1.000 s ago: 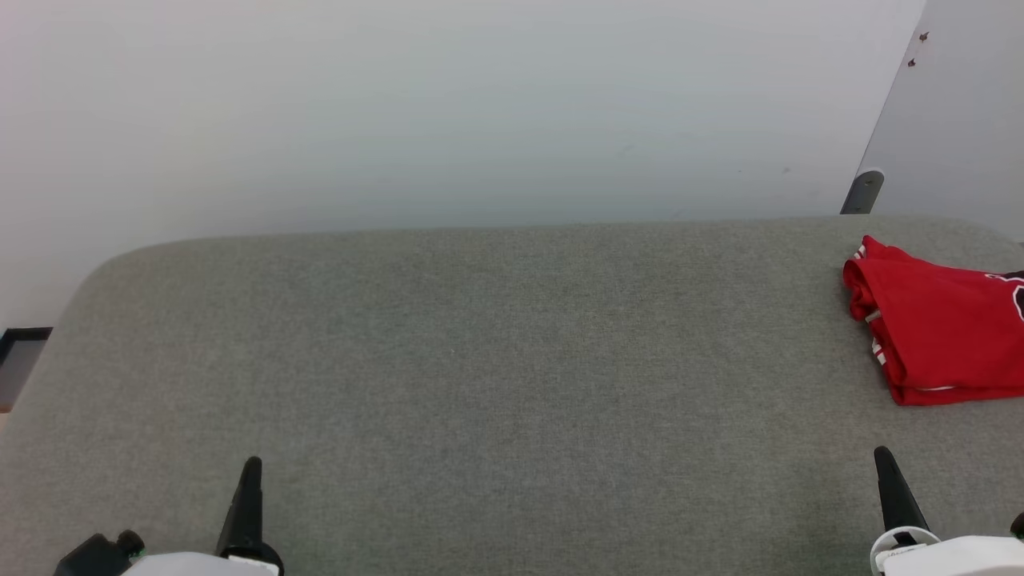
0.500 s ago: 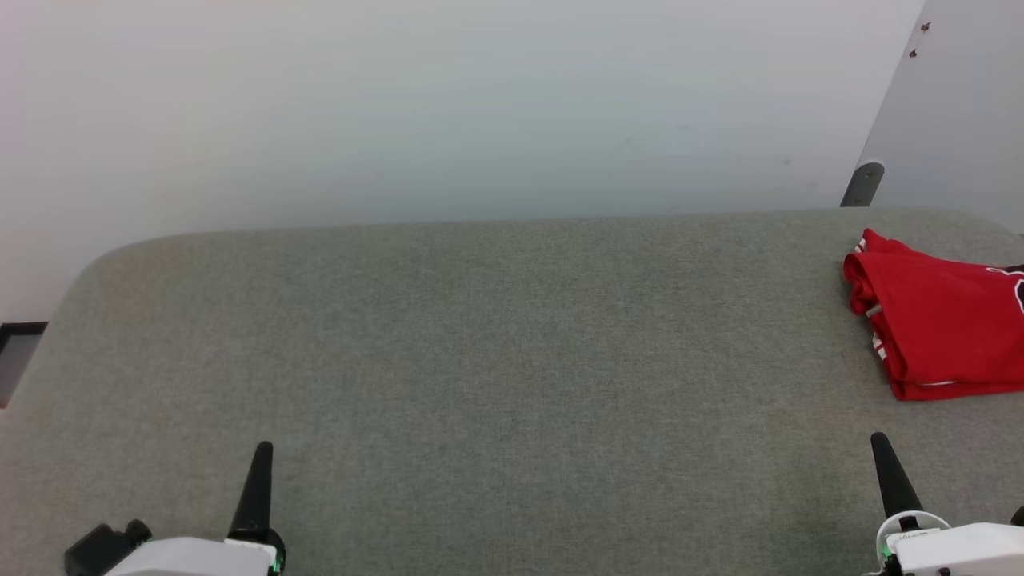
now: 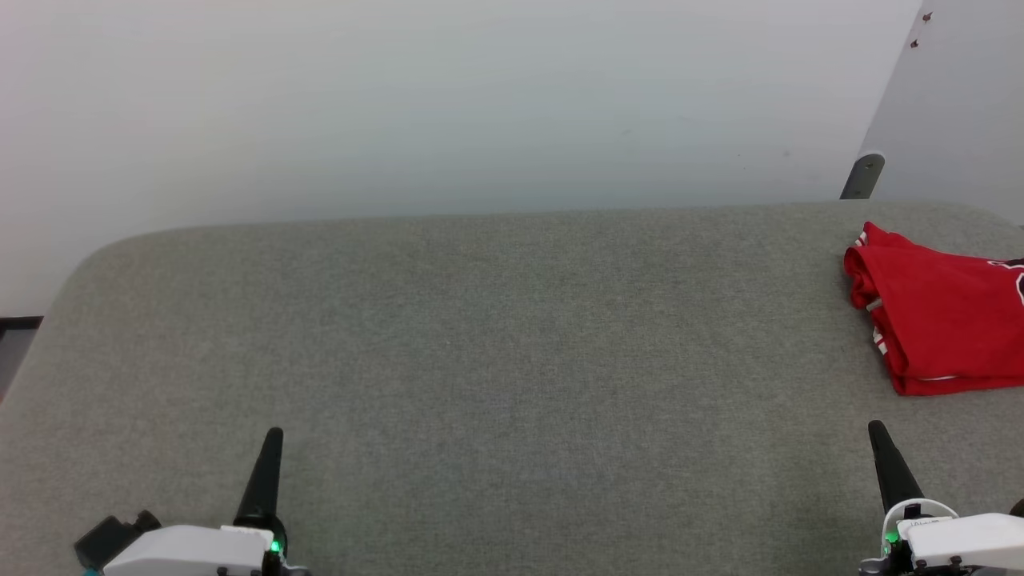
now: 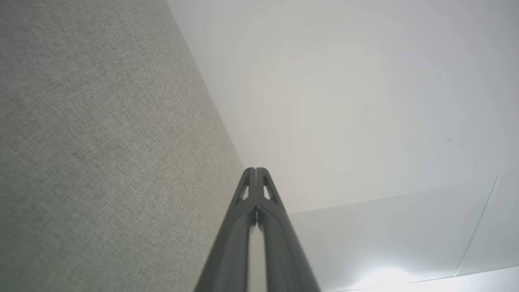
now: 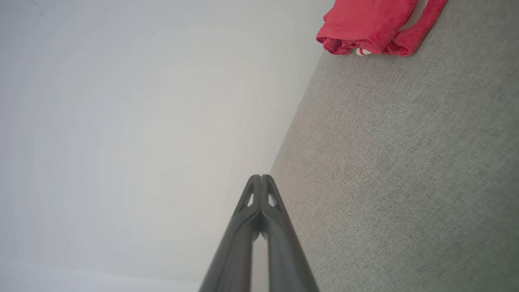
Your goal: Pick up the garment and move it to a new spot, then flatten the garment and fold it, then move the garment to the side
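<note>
The garment [image 3: 944, 320], a red jersey with bits of white trim, lies folded at the far right of the grey fabric table [image 3: 496, 360], partly cut off by the head view's edge. A black letter edge shows on it. Its folded end also appears at the top of the right wrist view as the garment [image 5: 373, 24]. My right gripper [image 3: 878, 432] sits low at the right, shut and empty, a short way in front of the garment. My left gripper [image 3: 274, 438] rests at the lower left, shut with nothing in it. Both wrist views show the fingers pressed together, left gripper [image 4: 256, 171], right gripper [image 5: 260, 177].
A pale wall [image 3: 448, 104] rises behind the table's far edge. A grey bracket [image 3: 864, 174] stands at the back right by a wall panel. The table's left corner is rounded, with floor [image 3: 12, 340] beyond it.
The head view has shifted so the table and garment sit slightly higher in the picture. Both grippers reach a little further up into view. The garment lies as before.
</note>
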Controlling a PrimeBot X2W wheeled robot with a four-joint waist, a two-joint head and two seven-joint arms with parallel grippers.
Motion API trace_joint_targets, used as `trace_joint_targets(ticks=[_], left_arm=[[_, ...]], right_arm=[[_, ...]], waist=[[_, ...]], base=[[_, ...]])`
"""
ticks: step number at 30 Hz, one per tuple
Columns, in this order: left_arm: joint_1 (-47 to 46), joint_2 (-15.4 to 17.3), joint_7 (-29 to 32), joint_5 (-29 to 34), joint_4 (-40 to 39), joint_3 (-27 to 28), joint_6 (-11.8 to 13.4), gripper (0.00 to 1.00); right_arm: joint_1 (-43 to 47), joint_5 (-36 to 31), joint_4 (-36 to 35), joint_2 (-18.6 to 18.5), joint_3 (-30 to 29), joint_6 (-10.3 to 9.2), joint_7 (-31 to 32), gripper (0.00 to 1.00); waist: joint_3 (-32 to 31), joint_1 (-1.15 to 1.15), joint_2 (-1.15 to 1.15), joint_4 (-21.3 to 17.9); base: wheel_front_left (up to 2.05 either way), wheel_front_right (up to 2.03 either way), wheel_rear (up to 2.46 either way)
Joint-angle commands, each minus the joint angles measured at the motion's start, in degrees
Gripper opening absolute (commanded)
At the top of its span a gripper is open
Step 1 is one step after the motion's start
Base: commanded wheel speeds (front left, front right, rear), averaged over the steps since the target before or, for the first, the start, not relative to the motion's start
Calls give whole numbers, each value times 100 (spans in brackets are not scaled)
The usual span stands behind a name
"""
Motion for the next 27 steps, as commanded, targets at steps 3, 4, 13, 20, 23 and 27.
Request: trace_joint_targets(ticks=[3, 4, 13, 20, 23, 27], left_arm=[[-146, -11, 71, -251, -14, 13, -46, 0], [-155, -17, 78, -299, -13, 13, -46, 0], [-228, -61, 174, -641, 14, 12, -50, 0], [-283, -97, 257, -920, 32, 11, -42, 0], [-314, -109, 291, -1044, 39, 11, -43, 0], [-345, -130, 329, -1200, 50, 10, -45, 0]], right_arm=[[-145, 276, -39, 12, -20, 1, 70, 0], [-147, 320, -39, 14, -21, 1, 82, 0], [-200, 706, -32, 23, -25, 0, 185, 0], [-251, 1014, -28, 31, -28, 0, 256, 0], [-266, 1153, -26, 35, -31, 0, 291, 0], [-294, 1318, -23, 40, -33, 0, 333, 0]], waist=[[20, 0, 0, -5], [25, 0, 0, -6], [64, 0, 0, -15], [97, 0, 0, -22], [112, 0, 0, -25], [131, 0, 0, -30]], base=[[0, 0, 0], [0, 0, 0], [0, 0, 0], [0, 0, 0], [0, 0, 0], [0, 0, 0]])
